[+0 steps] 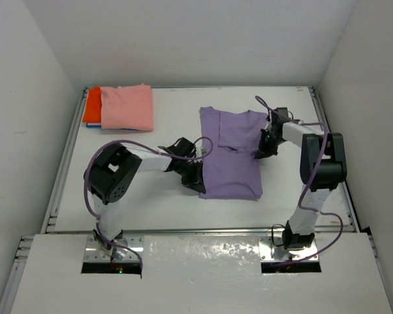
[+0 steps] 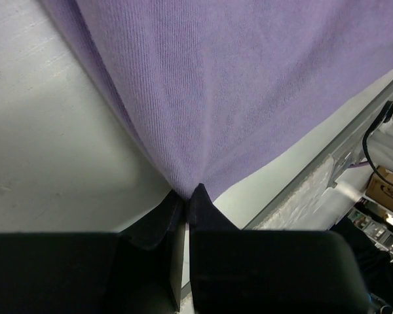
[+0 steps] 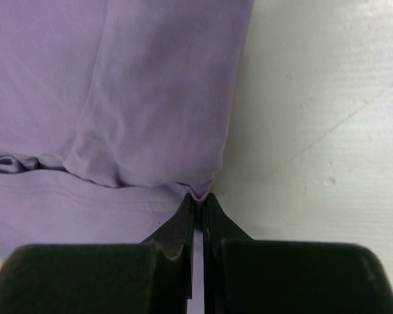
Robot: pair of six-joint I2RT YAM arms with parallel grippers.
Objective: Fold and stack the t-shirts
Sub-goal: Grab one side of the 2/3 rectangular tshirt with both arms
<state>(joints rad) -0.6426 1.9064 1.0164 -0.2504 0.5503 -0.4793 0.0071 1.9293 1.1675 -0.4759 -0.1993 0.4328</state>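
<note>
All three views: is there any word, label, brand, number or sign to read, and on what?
No text can be read in any view.
The purple shirt, pink shirt and orange shirt show no print or label.
The cardboard box in the left wrist view bears a dark mark, too blurred to read.

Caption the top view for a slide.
The left gripper and right gripper pinch opposite edges of the purple shirt; folded pink shirt lies on the orange shirt.
</note>
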